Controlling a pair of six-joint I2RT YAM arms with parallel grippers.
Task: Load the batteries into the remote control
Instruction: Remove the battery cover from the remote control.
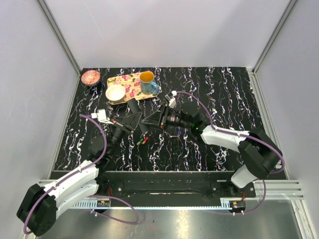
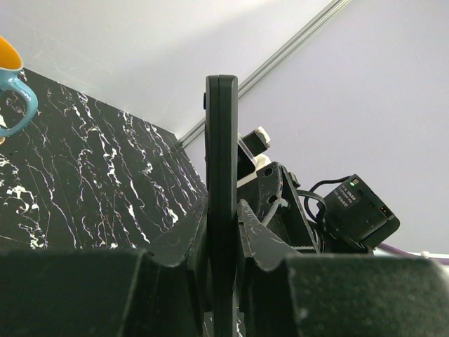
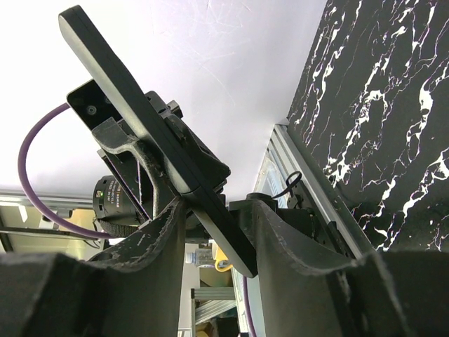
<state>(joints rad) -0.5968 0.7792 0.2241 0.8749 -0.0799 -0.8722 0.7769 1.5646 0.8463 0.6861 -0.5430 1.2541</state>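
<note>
I judge this early in the job: no cell is loaded, as far as I can see. The batteries (image 1: 142,141) lie loose on the table (image 1: 224,99), below and well clear of both sets of fingers, and neither gripper carries one. The pick-up is done: the remote control (image 2: 222,154) is off the table, held in the air between the two arms.

The left gripper (image 2: 222,228) is clamped on it, with its fingers (image 2: 175,249) pressed flat on both faces. The slab stands edge-on and upright, reaching out past the tips. The same slab runs tilted through the gap of the right gripper (image 3: 217,221). Its fingers (image 3: 284,239) seem to touch both sides, so I judge it pinched there too. No view shows me the battery recess, or whether a cover is on it.

Left to do: expose the recess, fetch each cell and seat it.

The remote is thin, rigid, matt black plastic with rounded edges and a paler side band. The finger surfaces look rough and scuffed. The cells are tiny smooth cylinders, likely to roll on the glossy marbled table.
</note>
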